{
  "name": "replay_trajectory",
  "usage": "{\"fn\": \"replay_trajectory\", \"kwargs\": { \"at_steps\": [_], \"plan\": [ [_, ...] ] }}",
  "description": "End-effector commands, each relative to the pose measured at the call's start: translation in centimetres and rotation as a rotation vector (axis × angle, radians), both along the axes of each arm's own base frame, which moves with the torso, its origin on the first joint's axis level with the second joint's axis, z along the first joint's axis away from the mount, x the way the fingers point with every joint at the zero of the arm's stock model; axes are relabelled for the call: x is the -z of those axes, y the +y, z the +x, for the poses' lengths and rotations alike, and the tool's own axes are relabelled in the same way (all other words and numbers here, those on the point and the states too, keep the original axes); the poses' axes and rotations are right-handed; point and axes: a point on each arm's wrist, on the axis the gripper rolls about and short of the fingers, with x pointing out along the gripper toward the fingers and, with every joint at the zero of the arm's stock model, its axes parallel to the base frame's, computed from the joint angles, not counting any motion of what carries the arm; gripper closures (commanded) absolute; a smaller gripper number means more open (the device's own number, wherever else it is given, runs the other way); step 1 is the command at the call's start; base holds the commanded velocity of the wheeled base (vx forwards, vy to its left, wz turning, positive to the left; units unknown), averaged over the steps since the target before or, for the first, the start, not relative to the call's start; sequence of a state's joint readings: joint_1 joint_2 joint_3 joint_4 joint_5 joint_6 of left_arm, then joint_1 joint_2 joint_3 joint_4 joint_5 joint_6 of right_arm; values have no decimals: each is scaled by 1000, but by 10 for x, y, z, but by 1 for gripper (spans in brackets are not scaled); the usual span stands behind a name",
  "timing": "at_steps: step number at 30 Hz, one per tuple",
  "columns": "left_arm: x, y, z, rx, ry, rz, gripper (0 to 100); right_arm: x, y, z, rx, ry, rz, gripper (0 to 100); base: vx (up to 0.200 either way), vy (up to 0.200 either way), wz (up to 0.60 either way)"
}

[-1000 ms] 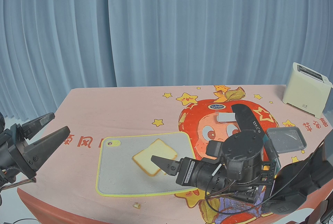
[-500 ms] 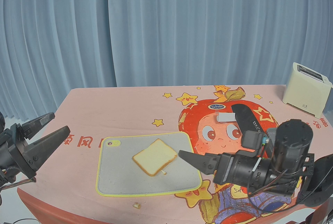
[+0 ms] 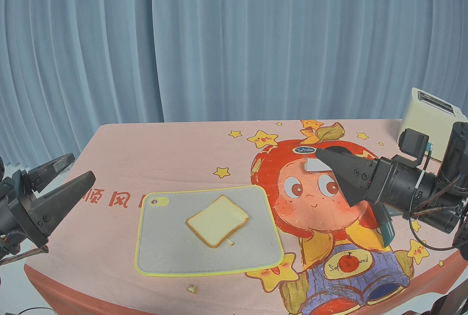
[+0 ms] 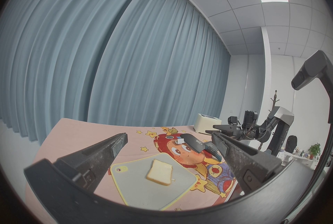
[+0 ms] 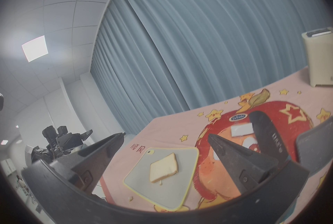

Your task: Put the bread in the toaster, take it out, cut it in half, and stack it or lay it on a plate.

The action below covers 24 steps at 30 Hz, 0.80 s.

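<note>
A slice of bread (image 3: pixel 217 221) lies flat on the grey, yellow-rimmed cutting board (image 3: pixel 165 243) near the table's front. My right gripper (image 3: pixel 336 174) hovers open and empty over the cartoon face, well to the right of the bread (image 5: pixel 163 167). The cream toaster (image 3: pixel 429 113) stands at the far right corner, partly behind that arm. A black knife (image 5: pixel 269 136) and a grey plate (image 5: pixel 314 145) lie beneath the right gripper (image 5: pixel 164 138). My left gripper (image 3: pixel 83 166) is open off the table's left edge, its fingers framing the bread (image 4: pixel 160 172) from afar.
A small white patch (image 3: pixel 314 165) lies on the printed pink tablecloth beside the knife. A crumb (image 3: pixel 192 288) sits near the front edge below the board. Blue curtains hang behind the table. The back left of the table is bare cloth.
My right gripper has drawn back from the bread's edge, swinging right and toward the toaster side. The bread stays on the board. The left gripper has barely shifted.
</note>
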<state>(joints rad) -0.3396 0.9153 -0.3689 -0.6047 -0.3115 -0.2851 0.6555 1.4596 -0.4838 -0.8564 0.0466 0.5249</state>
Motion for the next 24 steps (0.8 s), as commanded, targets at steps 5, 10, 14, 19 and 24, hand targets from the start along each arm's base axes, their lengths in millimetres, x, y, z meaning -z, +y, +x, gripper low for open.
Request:
{"fn": "replay_trajectory", "kwargs": {
  "at_steps": [5,10,14,19,24],
  "plan": [
    [3,0,-1,4,8,4,0,-10,-16,-2,38,-67,-10,0,0,0,0],
    [7,0,-1,8,24,10,0,-11,-16,-3,39,-74,-11,0,0,0,0],
    [8,0,-1,8,27,11,0,-11,-19,-1,51,-74,-12,0,0,0,0],
    [9,0,-1,8,28,12,0,-11,-22,0,64,-89,-37,0,0,0,0],
    [9,0,-1,10,29,13,0,-13,-33,6,120,-121,-66,0,0,0,0]
  ]
}}
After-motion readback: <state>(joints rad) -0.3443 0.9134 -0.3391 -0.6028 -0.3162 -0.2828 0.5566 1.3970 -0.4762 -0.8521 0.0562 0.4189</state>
